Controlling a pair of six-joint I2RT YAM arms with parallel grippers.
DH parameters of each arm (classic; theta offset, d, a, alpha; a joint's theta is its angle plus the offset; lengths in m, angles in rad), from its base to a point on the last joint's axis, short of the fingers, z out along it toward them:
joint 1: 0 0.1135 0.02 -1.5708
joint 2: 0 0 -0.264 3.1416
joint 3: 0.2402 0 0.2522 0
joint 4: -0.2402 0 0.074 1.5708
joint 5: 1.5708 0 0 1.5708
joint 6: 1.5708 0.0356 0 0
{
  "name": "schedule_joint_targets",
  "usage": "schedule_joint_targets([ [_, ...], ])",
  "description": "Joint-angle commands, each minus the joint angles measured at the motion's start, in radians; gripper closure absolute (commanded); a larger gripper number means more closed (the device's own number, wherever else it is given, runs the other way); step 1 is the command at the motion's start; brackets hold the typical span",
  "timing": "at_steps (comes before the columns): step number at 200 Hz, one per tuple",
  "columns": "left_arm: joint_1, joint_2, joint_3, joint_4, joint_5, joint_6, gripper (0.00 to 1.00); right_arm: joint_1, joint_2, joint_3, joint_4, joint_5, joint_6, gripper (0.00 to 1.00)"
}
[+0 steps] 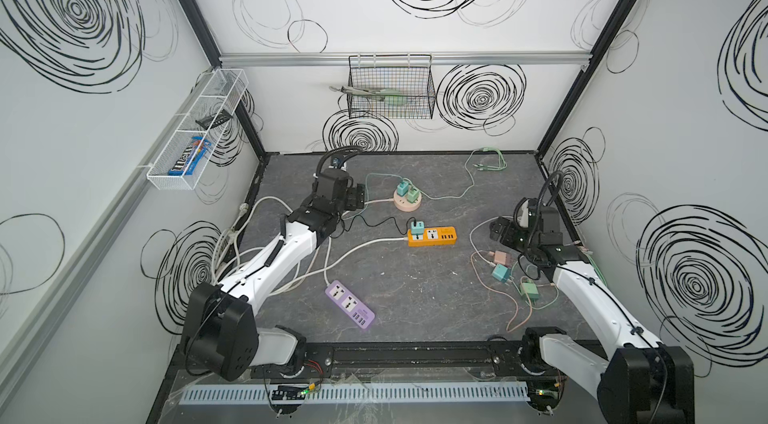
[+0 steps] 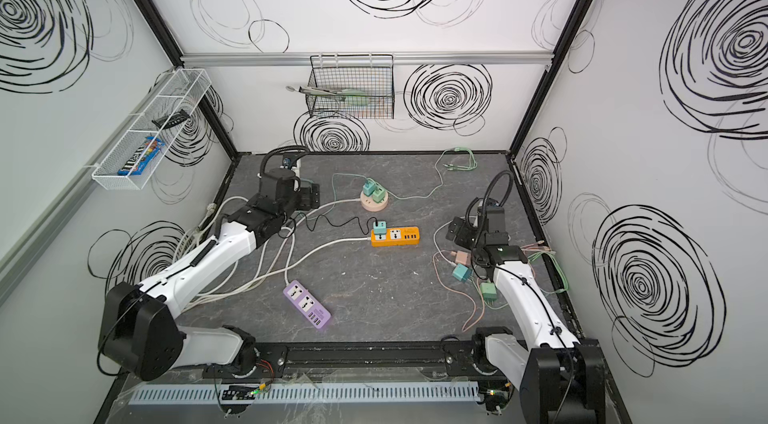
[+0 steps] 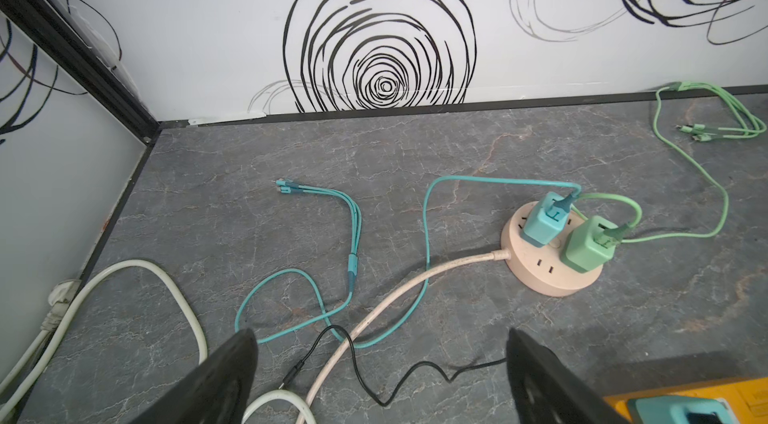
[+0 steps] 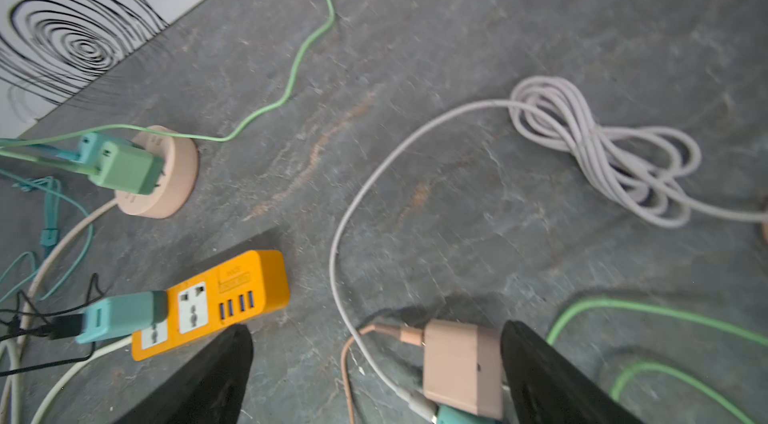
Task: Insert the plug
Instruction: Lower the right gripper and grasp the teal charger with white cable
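- The left hand (image 3: 381, 332) stood wide open and empty near the round pink socket (image 3: 552, 260).
- The right hand (image 4: 376, 326) was spread wide too, gripping nothing.
- The pink plug (image 4: 461, 368) lay on the counter (image 1: 436, 289) just beside it, apart from the orange power strip (image 4: 232, 297).

Your left arm (image 1: 286, 251) reaches forward from its base, forearm angled toward the middle. Your left gripper (image 1: 358, 196) points to the right, jaws spread wide in the left wrist view. Your right arm (image 1: 582, 289) runs forward along the right side. Your right gripper (image 1: 500, 230) points left and downward, its black fingers (image 4: 216, 376) equally wide apart.
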Motion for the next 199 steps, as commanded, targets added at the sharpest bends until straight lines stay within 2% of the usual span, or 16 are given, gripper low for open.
schedule_joint_targets([
  [1, 0.001, -0.018, -0.008, 0.051, -0.044, -0.024, 0.04, -0.037, -0.022, -0.032, -0.082, -0.033, 0.061, 0.03],
  [61, 0.0, -0.044, -0.023, 0.057, -0.096, -0.028, 0.04, -0.047, 0.027, -0.089, -0.084, -0.071, 0.161, 0.03],
  [86, 0.0, -0.057, -0.036, 0.074, -0.103, -0.033, 0.04, -0.046, 0.064, -0.101, -0.067, -0.145, 0.121, 0.03],
  [146, 0.0, -0.053, -0.023, 0.052, -0.107, -0.039, 0.04, -0.04, 0.181, -0.089, -0.143, -0.194, 0.075, 0.03],
  [170, 0.0, -0.056, -0.023, 0.053, -0.095, -0.044, 0.04, -0.004, 0.179, -0.094, -0.175, -0.238, 0.055, 0.03],
  [199, 0.0, -0.061, -0.029, 0.063, -0.075, -0.043, 0.04, 0.123, 0.155, -0.075, -0.206, -0.226, 0.059, 0.03],
])
